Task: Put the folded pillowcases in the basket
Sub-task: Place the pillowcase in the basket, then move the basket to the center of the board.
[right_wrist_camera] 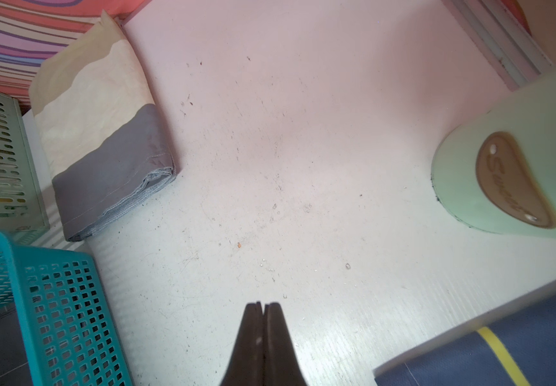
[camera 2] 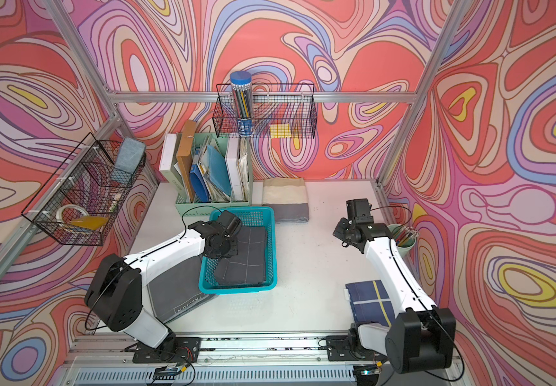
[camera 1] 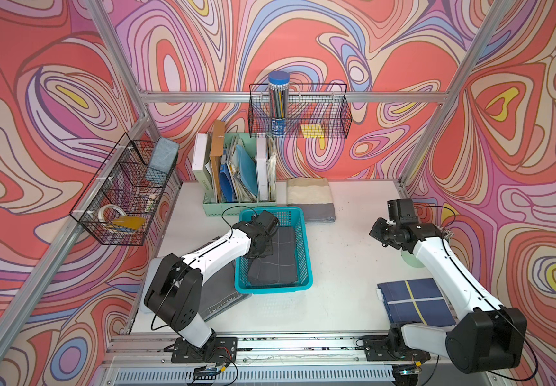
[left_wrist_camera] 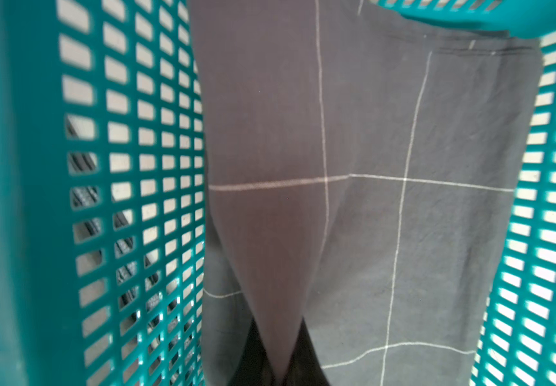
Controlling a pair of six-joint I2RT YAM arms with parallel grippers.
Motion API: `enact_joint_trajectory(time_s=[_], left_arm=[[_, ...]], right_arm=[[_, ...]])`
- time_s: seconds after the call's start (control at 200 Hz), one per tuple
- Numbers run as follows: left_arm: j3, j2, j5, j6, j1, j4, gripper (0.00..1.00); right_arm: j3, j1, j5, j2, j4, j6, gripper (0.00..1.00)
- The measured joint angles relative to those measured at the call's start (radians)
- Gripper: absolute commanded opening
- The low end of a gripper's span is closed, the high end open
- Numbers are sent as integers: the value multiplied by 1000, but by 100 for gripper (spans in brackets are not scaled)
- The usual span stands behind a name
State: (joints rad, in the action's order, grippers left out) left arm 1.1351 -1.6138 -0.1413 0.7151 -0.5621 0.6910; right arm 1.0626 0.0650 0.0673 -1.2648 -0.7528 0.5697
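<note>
At the middle of the white table [camera 1: 346, 264], inside the turquoise basket [camera 1: 274, 289], the dark grey pillowcase [camera 1: 278, 257] with thin white grid lines lies folded on the perforated floor, filling most of it in both top views. The left gripper [left_wrist_camera: 280, 371] reaches in over the basket's left wall and is clenched on a pinch of the cloth. The left wrist view shows the fabric drawn up into a tented ridge that ends between the dark jaws, while the rest lies flat between the two long walls. The right gripper [right_wrist_camera: 263, 305] hovers well apart over bare tabletop, its jaws pressed together on nothing (it appears to have no part in this step). Judged from how things lie, the placing is all but done: the pillowcase is within the basket and none of it is seen over the rim. What is left seems to be letting the pinched fold go so that it settles, then lifting the left arm clear without dragging cloth up. Two other folded cloths lie outside the basket: a cream-and-grey one [camera 1: 310, 197] behind it and a navy one with a yellow stripe [camera 1: 413, 300] by the right arm.
</note>
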Motion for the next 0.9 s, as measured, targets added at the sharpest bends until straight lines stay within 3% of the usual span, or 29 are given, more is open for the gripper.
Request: enact_joint_trajectory(time_s=[0.11,0.13,0.18,0.245,0.275,0.36,0.38,0.426,0.656,0.901], left_arm=[[-2,-14,14,34,0,-15,1],[0,-18,17,37,0,-16,6],[10,-40,30,45,0,-16,31],[24,-74,43,51,0,-16,46],[28,-86,48,56,0,-16,58],[29,-99,52,66,-1,-12,81],[30,-98,52,66,-1,-10,90],[31,-92,51,68,-1,-6,98],[100,-12,49,59,-1,59,98],[224,109,29,14,-1,115,99]], right_arm=[[0,0,-12,0,2,0,0],[0,0,-13,0,2,0,0],[0,0,-15,0,2,0,0],[0,0,-17,0,2,0,0],[0,0,-18,0,2,0,0],[0,0,-26,0,2,-1,10],[0,0,-29,0,2,0,12],[0,0,-37,0,3,-6,19],[-8,42,-153,-2,54,-28,39],[-5,270,-337,-106,167,-70,50]])
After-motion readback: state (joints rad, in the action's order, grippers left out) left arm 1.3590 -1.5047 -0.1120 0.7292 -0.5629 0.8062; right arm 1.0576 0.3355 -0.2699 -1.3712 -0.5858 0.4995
